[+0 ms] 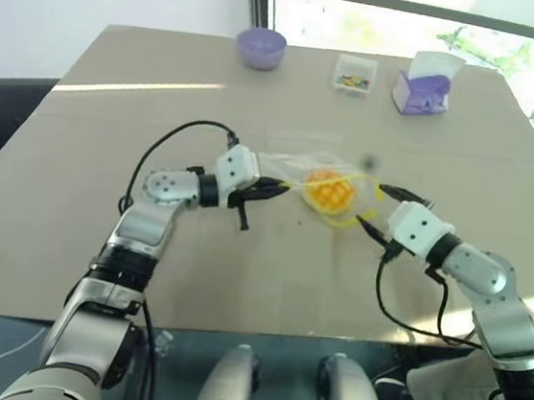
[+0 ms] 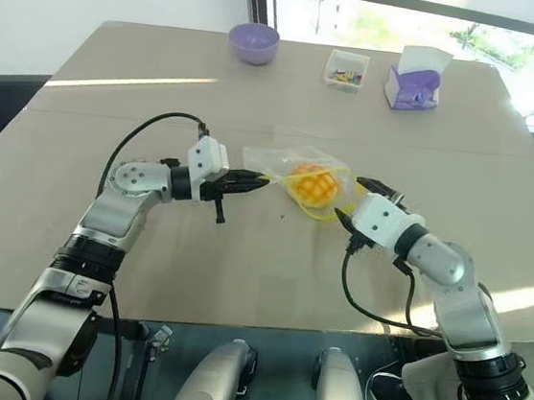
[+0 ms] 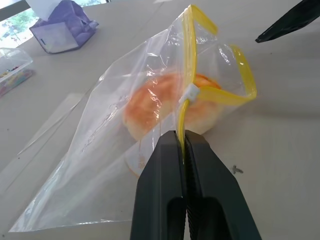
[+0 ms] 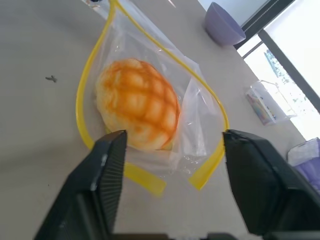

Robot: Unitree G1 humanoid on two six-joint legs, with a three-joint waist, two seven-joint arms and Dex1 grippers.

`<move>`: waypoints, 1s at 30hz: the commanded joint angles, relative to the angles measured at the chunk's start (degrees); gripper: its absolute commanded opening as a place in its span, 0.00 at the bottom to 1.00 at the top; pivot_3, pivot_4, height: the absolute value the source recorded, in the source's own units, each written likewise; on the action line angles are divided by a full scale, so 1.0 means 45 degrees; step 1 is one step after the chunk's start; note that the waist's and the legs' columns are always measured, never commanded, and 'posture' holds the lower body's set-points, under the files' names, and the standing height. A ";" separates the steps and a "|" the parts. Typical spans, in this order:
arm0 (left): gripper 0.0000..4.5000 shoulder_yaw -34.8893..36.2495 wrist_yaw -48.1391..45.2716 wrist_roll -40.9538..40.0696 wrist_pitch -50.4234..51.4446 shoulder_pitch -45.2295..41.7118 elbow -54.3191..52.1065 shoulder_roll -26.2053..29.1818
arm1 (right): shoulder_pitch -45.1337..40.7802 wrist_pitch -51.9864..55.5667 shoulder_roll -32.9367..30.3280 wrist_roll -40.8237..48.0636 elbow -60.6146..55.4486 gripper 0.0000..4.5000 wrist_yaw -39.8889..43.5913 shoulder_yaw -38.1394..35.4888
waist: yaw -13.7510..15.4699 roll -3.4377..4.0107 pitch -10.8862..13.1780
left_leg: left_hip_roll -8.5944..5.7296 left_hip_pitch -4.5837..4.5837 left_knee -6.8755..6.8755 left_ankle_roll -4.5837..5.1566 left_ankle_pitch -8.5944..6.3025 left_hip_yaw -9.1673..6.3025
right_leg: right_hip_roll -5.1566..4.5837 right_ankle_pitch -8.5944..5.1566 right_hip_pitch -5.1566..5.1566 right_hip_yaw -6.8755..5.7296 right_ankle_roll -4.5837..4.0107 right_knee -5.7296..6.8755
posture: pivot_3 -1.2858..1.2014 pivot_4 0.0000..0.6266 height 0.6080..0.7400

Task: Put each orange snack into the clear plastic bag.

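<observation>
The left gripper (image 3: 186,150) is clamped on the yellow seal strip of the clear bag (image 3: 125,150), its two black fingers pressed together with the strip pinched between them. The bag is held up by that edge, mouth gaping toward the right gripper (image 4: 172,165). The right gripper's fingers are spread apart and nothing is held between them; they are seen just beside the bag's open mouth, apart from the yellow rim.

The orange bun (image 4: 137,102), domed with a criss-cross top, is seen inside the bag, resting low against the table (image 1: 238,284) through the plastic. Bag and bun are placed between the two grippers, near the middle of the tabletop.

Along the table's far edge a purple bowl (image 1: 261,47), a small clear box (image 1: 355,74) of coloured bits and a purple tissue box (image 1: 423,86) are noted, well apart from the bag.
</observation>
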 commanded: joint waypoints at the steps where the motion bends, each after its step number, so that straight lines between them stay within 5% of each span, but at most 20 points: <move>1: 0.00 0.0431 0.0053 -0.0397 0.0289 -0.0365 -0.0690 0.0104 | -0.0071 -0.0764 -0.0102 -0.1211 0.0530 0.56 -0.0595 0.0172 | 0.0003 0.0000 0.0000 | 0.0000 0.0000 0.0000 0.0000 0.0000 0.0001 | 0.0000 0.0000 0.0000 0.0000 0.0000 0.0000 | 0.52 0.24 0.98; 10: 0.00 0.0529 0.0139 -0.0486 0.0699 -0.0309 -0.1183 0.0170 | 0.0179 -0.1064 -0.0263 -0.1643 0.1011 0.56 -0.0461 -0.0216 | 0.0006 -0.0001 0.0001 | 0.0000 -0.0002 0.0000 0.0000 0.0000 0.0001 | 0.0000 0.0000 0.0000 0.0001 -0.0001 -0.0002 | 0.52 0.24 0.98; 13: 0.00 0.0557 0.0163 -0.0471 0.0764 -0.0282 -0.1223 0.0170 | 0.0348 -0.1162 -0.0178 -0.2012 0.0938 0.68 -0.0945 -0.0385 | 0.0009 -0.0001 0.0001 | 0.0000 -0.0003 0.0000 0.0000 0.0000 0.0000 | 0.0000 0.0000 0.0000 0.0000 -0.0001 -0.0003 | 0.52 0.24 0.98; 15: 0.00 0.0578 0.0179 -0.0447 0.0818 -0.0266 -0.1247 0.0161 | 0.0539 -0.1183 -0.0082 -0.2136 0.0883 0.86 -0.1159 -0.0428 | 0.0009 -0.0001 0.0001 | 0.0000 -0.0003 0.0000 0.0000 0.0000 0.0001 | 0.0000 0.0000 0.0000 0.0001 -0.0001 -0.0003 | 0.52 0.24 0.98; 30: 0.00 0.0516 0.0124 -0.0404 0.0891 -0.0052 -0.1670 0.0122 | -0.0809 -0.1256 0.0993 -0.2694 0.2644 0.86 -0.2190 -0.0092 | 0.0001 -0.0001 0.0001 | 0.0000 -0.0002 0.0000 0.0000 0.0000 0.0000 | 0.0000 0.0000 0.0000 0.0001 -0.0002 -0.0002 | 0.52 0.24 0.98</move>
